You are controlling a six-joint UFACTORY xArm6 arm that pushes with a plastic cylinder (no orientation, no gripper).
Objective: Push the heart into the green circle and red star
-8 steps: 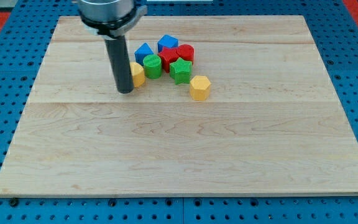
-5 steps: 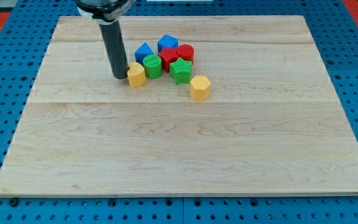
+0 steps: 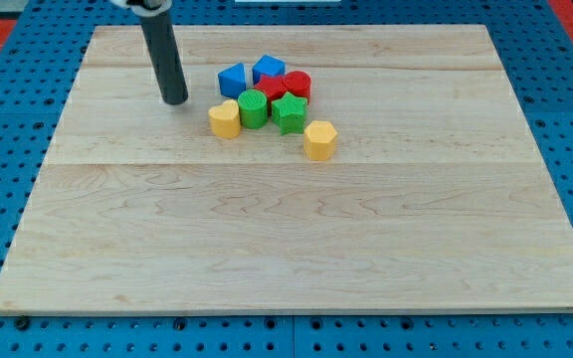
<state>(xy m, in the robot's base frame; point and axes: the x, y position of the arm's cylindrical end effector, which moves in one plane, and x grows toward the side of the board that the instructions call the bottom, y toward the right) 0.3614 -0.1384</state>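
Here the wooden board [image 3: 296, 239] carries one tight cluster near the view's top. There is no gripper to open or close: the arm ends in a rod, and my tip [image 3: 175, 100] stands apart from every block, up and left of the yellow heart [image 3: 225, 119]. The heart touches the green circle [image 3: 253, 108]; the red star [image 3: 274, 88] sits just behind. Likely risk: a push from this side runs off-centre, so the heart glances off the circle, or scatters the blue blocks [image 3: 250, 74] and green star [image 3: 288, 112].
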